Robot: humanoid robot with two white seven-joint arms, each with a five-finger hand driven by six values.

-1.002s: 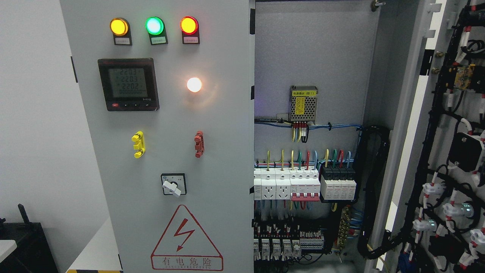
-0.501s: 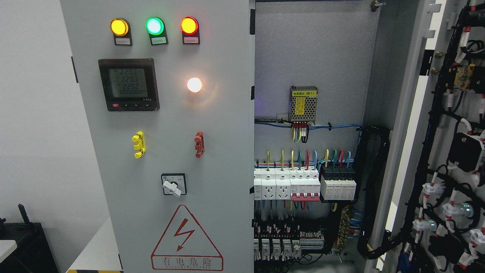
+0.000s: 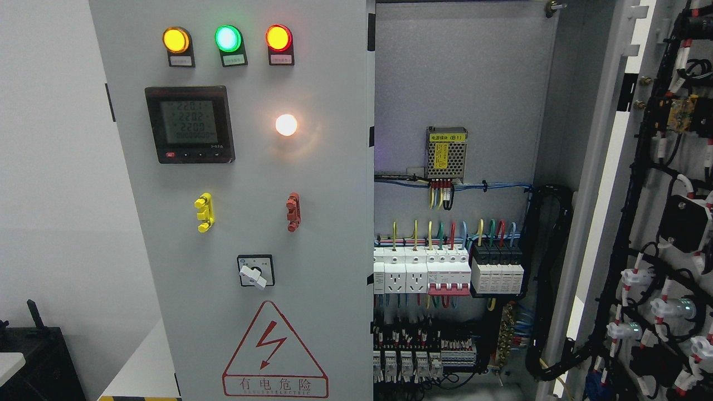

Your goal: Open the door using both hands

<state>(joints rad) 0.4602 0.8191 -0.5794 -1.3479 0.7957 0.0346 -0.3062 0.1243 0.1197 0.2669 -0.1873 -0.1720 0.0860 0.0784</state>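
Observation:
A grey electrical cabinet fills the view. Its left door stands shut, with three lit lamps at the top, a black digital meter, a white lamp, a yellow handle, a red handle, a rotary switch and a red warning triangle. The right door is swung wide open at the picture's right and shows wiring on its inner face. The open cabinet interior shows breakers, coloured wires and a small meshed power supply. Neither of my hands nor arms is in view.
A white wall lies to the left of the cabinet. A black object stands at the lower left. A black cable bundle runs down the cabinet's right inner side.
The meter's digits have changed slightly. Nothing else has moved.

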